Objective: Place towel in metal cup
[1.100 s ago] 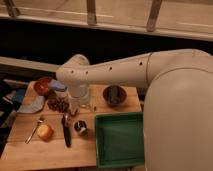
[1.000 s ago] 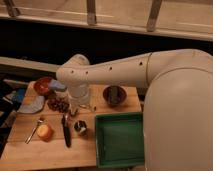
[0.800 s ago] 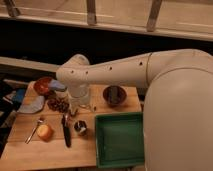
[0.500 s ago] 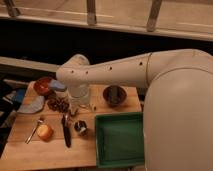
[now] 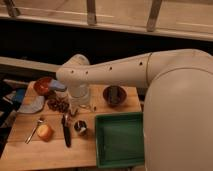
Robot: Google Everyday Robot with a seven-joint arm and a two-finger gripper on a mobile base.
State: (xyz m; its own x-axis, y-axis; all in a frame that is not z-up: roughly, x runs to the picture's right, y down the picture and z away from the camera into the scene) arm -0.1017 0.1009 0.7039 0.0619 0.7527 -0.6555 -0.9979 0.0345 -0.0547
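Observation:
The towel (image 5: 32, 105) is a blue-grey cloth lying at the left edge of the wooden table (image 5: 30, 152). The small metal cup (image 5: 80, 127) stands upright near the table's middle, left of the green tray. My white arm reaches in from the right, and the gripper (image 5: 79, 102) hangs over the table behind the cup and to the right of the towel. It touches neither.
A green tray (image 5: 120, 140) fills the front right. A dark bowl (image 5: 114, 95) sits at the back, a red bowl (image 5: 43, 86) at the back left. A dark cluster (image 5: 58, 104), a black-handled tool (image 5: 66, 134), an orange fruit (image 5: 45, 132) and a spoon (image 5: 34, 130) lie nearby.

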